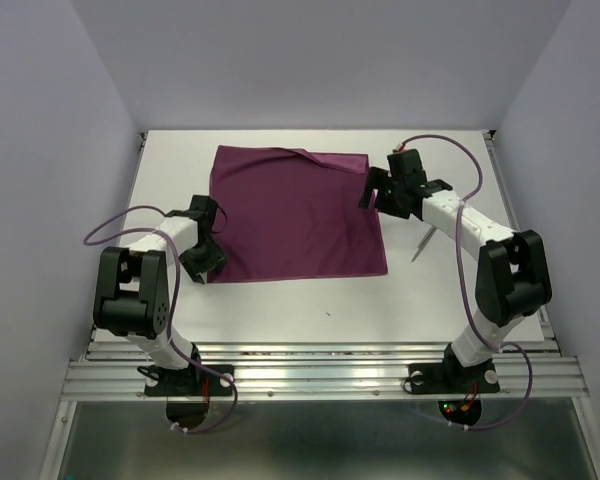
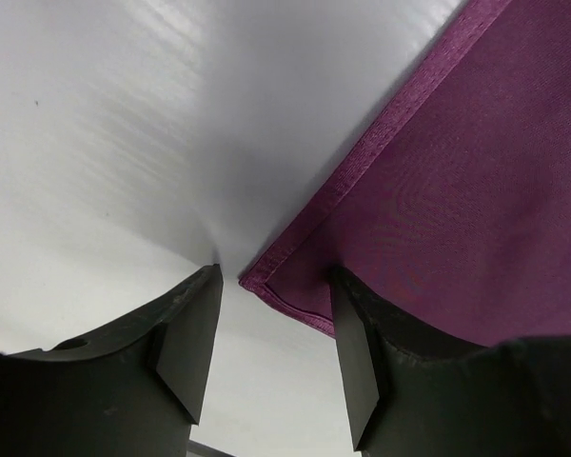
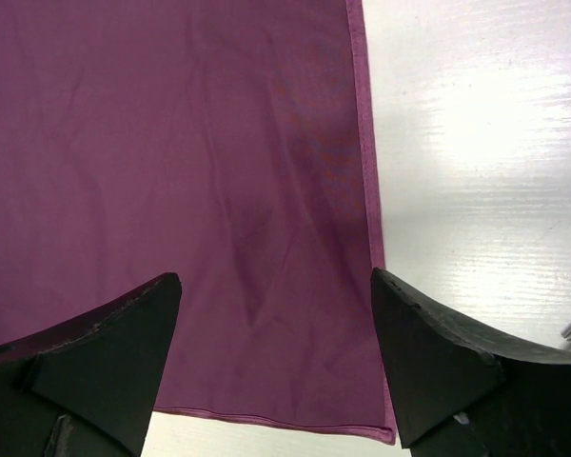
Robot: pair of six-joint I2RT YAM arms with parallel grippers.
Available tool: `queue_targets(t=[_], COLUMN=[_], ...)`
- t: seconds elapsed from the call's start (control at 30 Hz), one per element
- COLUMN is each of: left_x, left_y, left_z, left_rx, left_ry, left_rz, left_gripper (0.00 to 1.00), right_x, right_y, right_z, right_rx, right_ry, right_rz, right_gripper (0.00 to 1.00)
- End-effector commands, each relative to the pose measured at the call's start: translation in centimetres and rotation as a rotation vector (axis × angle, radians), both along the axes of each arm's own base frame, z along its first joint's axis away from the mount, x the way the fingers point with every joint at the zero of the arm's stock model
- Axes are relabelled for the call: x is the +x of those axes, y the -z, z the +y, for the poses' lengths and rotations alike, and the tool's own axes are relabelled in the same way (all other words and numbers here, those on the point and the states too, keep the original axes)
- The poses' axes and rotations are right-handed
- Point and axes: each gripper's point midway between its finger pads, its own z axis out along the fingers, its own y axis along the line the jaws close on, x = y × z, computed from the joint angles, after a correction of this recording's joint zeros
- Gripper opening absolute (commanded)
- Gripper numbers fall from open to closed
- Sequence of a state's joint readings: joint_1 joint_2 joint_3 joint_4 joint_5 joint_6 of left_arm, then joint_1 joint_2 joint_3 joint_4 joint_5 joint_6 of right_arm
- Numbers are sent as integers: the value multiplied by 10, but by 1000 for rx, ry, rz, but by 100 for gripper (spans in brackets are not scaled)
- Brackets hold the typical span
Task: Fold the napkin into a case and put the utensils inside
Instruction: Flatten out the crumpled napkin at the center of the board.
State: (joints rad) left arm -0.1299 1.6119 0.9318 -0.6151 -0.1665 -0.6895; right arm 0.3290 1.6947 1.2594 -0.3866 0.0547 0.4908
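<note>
Well, my left claw [image 1: 206, 256] sits at the near-left corner of the napkin [image 1: 295, 212], which lies spread flat on the white table [image 1: 280, 295]. From above I cannot read its jaws. My left wrist camera shows them apart, unclenched, with the hemmed corner lying between my fingers [image 2: 183, 347] and nothing gripped. My right claw [image 1: 373, 192] stands over the cloth's right edge. Its wrist view shows both jaws spread wide and released, purple cloth between them. Only the overhead view shows a small turned-over flap [image 1: 302, 155] on the far edge. It also shows a silver utensil [image 1: 421, 244] on the table beside my right arm, apart from the napkin.
</note>
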Motion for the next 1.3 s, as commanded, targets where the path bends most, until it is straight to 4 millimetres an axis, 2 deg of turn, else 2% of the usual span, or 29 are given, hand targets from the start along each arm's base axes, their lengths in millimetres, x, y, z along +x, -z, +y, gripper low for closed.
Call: queue_targets(t=[0.0, 0.13, 0.27, 0.37, 0.43, 0.47, 0.57, 0.67, 0.7, 0.77, 0.83, 0.87, 0.97, 1.07, 1.27], left_x=[-19, -19, -11, -8, -7, -5, 2, 8, 7, 10, 11, 13, 14, 15, 21], left_y=[0, 3, 8, 13, 13, 11, -1, -14, -17, -25, -29, -34, -38, -40, -44], left_z=[4, 1, -2, -4, -5, -5, -6, -6, -6, -6, -6, -7, -9, -10, -12], left_rx=[27, 10, -4, -11, -17, -17, -22, -20, -20, -22, -25, -28, -40, -48, -54], left_ry=[-53, -51, -40, -32, -25, -24, -16, -3, 0, 6, 15, 20, 26, 39, 54], left_rz=[21, 18, 11, 18, 18, 9, -20, -48, -48, -71, -82, -92, -109, -118, -139], left_gripper=[60, 59, 49, 37, 21, 12, 0, 0, 0, 0, 0, 0, 0, 0, 0], right_x=[-2, -3, -5, -10, -16, -20, -35, -55, -67, -78, -93, -103, -122, -124, -124], right_y=[-19, -17, -16, -14, -11, -9, 0, 12, 22, 25, 33, 41, 56, 61, 75], right_z=[5, 5, 3, 0, -4, -2, -7, -12, -15, -17, -18, -22, -27, -26, -9], right_rx=[13, 11, 6, -5, -21, -28, -40, -36, -42, -29, -33, -35, -51, -43, -7], right_ry=[-11, -12, -10, -9, -3, -9, -3, 11, 16, 38, 44, 63, 82, 85, 53], right_rz=[-37, -28, -22, -6, 13, 20, 67, 129, 167, 192, 231, 256, 308, 314, 349], right_gripper=[86, 85, 85, 85, 85, 85, 84, 82, 79, 77, 75, 70, 69, 68, 65])
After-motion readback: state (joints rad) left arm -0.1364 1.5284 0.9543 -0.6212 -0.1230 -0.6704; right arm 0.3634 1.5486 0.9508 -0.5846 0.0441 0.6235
